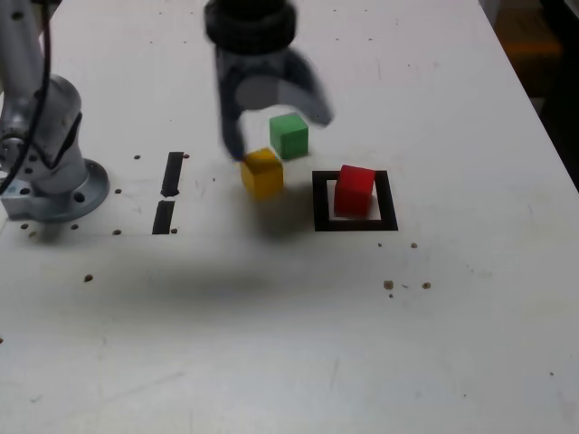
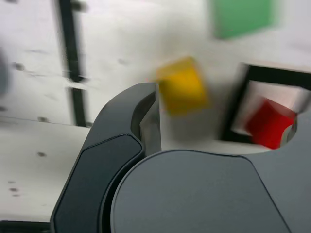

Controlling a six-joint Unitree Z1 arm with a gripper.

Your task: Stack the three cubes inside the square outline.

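Observation:
The red cube (image 1: 355,189) (image 2: 268,124) stands inside the square outline (image 1: 324,214) (image 2: 238,109), a thick black frame. The yellow cube (image 1: 262,172) (image 2: 182,86) sits just outside that frame, on the exterior view's left. Behind the yellow one is the green cube (image 1: 289,136) (image 2: 241,17). My gripper (image 1: 276,125) (image 2: 223,114) hovers over the yellow and green cubes, blurred by motion. It is open, its jaws spread wide, and nothing is held. One dark finger (image 1: 232,136) (image 2: 143,109) is close beside the yellow cube.
Two short black tape strips (image 1: 168,192) (image 2: 72,58) lie on the white table (image 1: 271,344) toward the exterior view's left. The arm's grey base (image 1: 50,172) stands at the far left. Small dark specks dot the surface.

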